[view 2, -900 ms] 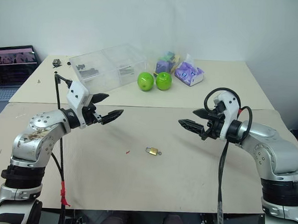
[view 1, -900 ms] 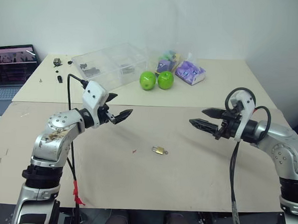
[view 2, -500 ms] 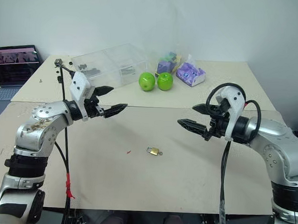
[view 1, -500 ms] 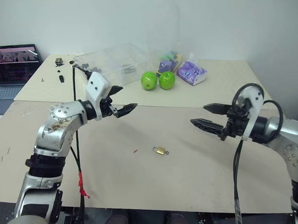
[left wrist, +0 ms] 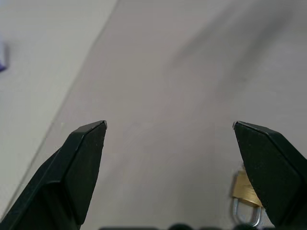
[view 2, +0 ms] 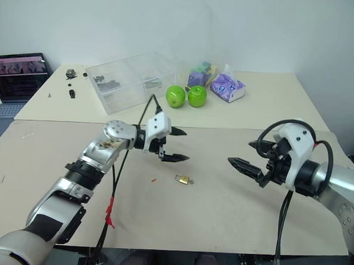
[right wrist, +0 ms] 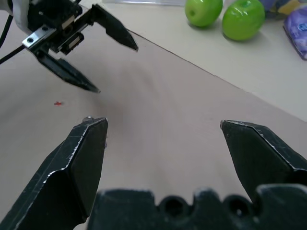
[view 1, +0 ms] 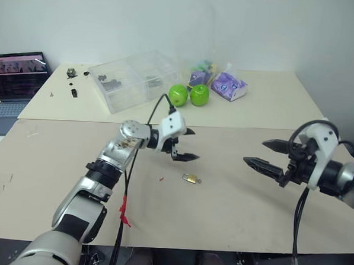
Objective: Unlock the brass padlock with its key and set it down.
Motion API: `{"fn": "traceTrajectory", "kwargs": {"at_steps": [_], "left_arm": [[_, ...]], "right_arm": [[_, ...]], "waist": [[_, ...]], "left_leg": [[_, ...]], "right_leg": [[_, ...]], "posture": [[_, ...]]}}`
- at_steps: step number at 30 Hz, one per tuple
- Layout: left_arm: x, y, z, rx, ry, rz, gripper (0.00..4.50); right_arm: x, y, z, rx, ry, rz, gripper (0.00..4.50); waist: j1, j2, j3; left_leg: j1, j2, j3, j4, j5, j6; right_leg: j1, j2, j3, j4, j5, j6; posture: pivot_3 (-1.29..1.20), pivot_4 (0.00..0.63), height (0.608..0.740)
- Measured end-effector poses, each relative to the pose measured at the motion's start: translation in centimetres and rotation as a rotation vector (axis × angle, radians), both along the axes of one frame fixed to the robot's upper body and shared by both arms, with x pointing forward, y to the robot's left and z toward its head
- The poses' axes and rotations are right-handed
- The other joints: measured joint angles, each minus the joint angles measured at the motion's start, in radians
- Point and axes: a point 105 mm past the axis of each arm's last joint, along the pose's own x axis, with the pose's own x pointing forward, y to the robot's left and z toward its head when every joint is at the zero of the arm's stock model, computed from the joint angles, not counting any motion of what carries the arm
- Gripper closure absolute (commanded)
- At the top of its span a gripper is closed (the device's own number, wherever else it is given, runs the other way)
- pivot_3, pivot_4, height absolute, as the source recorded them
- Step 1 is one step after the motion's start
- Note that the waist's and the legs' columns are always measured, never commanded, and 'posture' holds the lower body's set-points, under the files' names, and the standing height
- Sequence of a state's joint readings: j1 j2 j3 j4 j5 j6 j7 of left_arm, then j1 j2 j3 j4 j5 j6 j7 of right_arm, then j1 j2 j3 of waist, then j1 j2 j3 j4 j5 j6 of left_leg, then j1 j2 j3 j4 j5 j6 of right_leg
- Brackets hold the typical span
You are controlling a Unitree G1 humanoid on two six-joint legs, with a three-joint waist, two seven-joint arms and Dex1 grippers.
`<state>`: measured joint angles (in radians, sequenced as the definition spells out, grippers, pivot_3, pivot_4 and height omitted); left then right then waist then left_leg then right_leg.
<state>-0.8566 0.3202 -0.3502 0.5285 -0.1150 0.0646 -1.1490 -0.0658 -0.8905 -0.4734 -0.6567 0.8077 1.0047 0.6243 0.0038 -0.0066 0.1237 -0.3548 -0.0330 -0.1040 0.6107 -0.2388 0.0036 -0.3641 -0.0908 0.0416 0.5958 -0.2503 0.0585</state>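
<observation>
The brass padlock (view 1: 189, 178) lies flat on the beige table (view 1: 161, 215) near the middle. A silvery bit juts from its right side; the key cannot be told apart from it. My left gripper (view 1: 195, 145) hovers open just up and left of the padlock, fingers spread wide and pointing right. In the left wrist view the padlock (left wrist: 243, 189) and its shackle peek out beside one fingertip (left wrist: 268, 163). My right gripper (view 1: 254, 151) is open too, empty, well to the right of the padlock and pointing left. The right wrist view shows the left gripper (right wrist: 117, 69).
On the back table stand a clear plastic box (view 1: 132, 77), two green apples (view 1: 188, 95) and purple packets (view 1: 228, 85). A laptop (view 1: 14, 82) sits at the far left, with small dark parts (view 1: 72, 91) nearby. A red speck (view 1: 161, 180) lies left of the padlock.
My left arm has stretched forward and to the right, bringing its open gripper close to the padlock. The right gripper has drawn back to the right. The padlock has not moved.
</observation>
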Motion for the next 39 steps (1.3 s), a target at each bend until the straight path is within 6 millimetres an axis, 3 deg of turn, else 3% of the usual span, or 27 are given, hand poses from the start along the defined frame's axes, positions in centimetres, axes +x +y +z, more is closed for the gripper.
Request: {"fn": "traceTrajectory", "kwargs": {"at_steps": [11, 29, 32, 39], "left_arm": [[-1.2, -0.5, -3.5, 0.132, -0.032, -0.211, 0.00], [-2.6, 0.0, -5.8, 0.232, 0.001, -0.308, 0.00], [-2.7, -0.1, -5.8, 0.237, -0.003, -0.315, 0.71], [-2.8, -0.2, -6.0, 0.222, 0.026, -0.306, 3.38]], "right_arm": [[-1.9, -0.7, 0.2, 0.009, -0.035, -0.125, 0.07], [-2.0, -1.1, -0.4, 0.002, -0.021, -0.175, 0.07], [-2.0, -1.1, -0.4, 0.001, -0.022, -0.175, 0.00], [-1.7, -1.2, 0.0, 0.001, -0.044, -0.189, 0.00]], "waist": [[-0.004, 0.000, 0.000], [-0.005, 0.000, 0.000], [-0.005, 0.000, 0.000], [-0.006, 0.000, 0.000]], "left_leg": [[0.001, 0.000, 0.000, 0.001, 0.000, 0.001], [0.002, 0.000, 0.000, 0.002, -0.001, 0.001], [0.002, 0.000, 0.000, 0.002, -0.001, 0.001], [0.002, 0.000, 0.000, 0.002, -0.001, 0.001]], "right_leg": [[0.002, 0.000, 0.000, 0.000, 0.000, 0.000], [0.004, 0.000, 0.000, 0.000, 0.000, 0.001], [0.004, 0.000, 0.000, 0.000, 0.000, 0.001], [0.005, 0.000, -0.001, 0.000, 0.000, 0.001]], "posture": [[0.00, 0.150, 0.740], [0.00, 0.150, 0.740], [0.00, 0.150, 0.740], [0.00, 0.150, 0.740]]}}
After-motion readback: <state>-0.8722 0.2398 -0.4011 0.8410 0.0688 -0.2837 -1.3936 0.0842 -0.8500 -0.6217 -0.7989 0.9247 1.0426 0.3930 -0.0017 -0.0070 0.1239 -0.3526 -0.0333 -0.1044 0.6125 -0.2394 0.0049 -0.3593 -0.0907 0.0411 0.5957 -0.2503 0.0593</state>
